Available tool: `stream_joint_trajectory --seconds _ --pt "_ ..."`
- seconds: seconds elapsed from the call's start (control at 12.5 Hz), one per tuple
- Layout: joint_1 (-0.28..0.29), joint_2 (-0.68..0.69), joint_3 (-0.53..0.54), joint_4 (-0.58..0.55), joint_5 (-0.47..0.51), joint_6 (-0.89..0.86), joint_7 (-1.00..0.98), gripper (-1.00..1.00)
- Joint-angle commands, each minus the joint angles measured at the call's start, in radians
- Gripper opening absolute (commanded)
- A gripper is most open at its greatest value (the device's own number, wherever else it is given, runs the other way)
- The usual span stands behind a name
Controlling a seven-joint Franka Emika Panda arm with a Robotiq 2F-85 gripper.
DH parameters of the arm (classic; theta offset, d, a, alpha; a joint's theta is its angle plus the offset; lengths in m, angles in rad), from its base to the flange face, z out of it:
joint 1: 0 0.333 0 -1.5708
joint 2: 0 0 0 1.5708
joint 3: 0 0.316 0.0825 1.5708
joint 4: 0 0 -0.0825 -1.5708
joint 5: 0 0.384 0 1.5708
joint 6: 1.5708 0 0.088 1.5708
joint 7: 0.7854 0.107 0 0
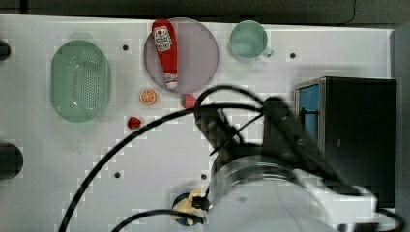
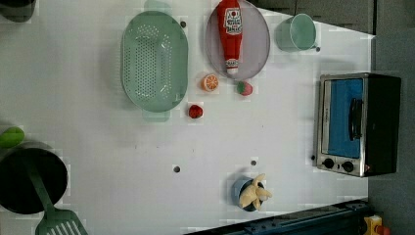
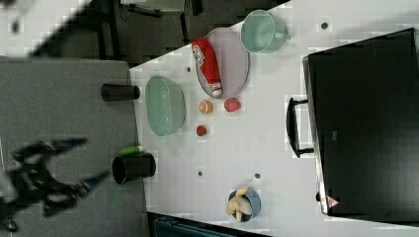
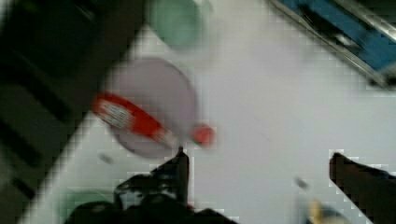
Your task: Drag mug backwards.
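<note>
near the top view's far table edge, green mug [image 1: 248,40] untouched, gripper [image 4: 257,163] spread wide, fingertips blurred, partly cut off

Lab bench, toy kitchenware, toaster oven [image 2: 357,125], robot arm [image 1: 270,174]

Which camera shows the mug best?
The top view: the mug is seen straight down, rim and handle clear. The left view and right view show it tilted at the table's far edge; the wrist view blurs it.
</note>
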Motion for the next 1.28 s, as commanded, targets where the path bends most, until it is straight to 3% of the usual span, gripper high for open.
stream_joint_trajectory --seconds 0.08,0.32,0.72,1.28 --pt "-0.027 0.182 -0.005 -0.04 0.003 0.08 0.046 1.0" --pt "-0.028 0.35 -0.034 0.008 0.003 0.216 0.048 1.0" --pt "-0.031 0.686 -0.08 0.254 0.004 0.262 0.1 1.0" --pt "-0.032 1.018 -0.085 0.504 0.006 0.266 0.486 1.0"
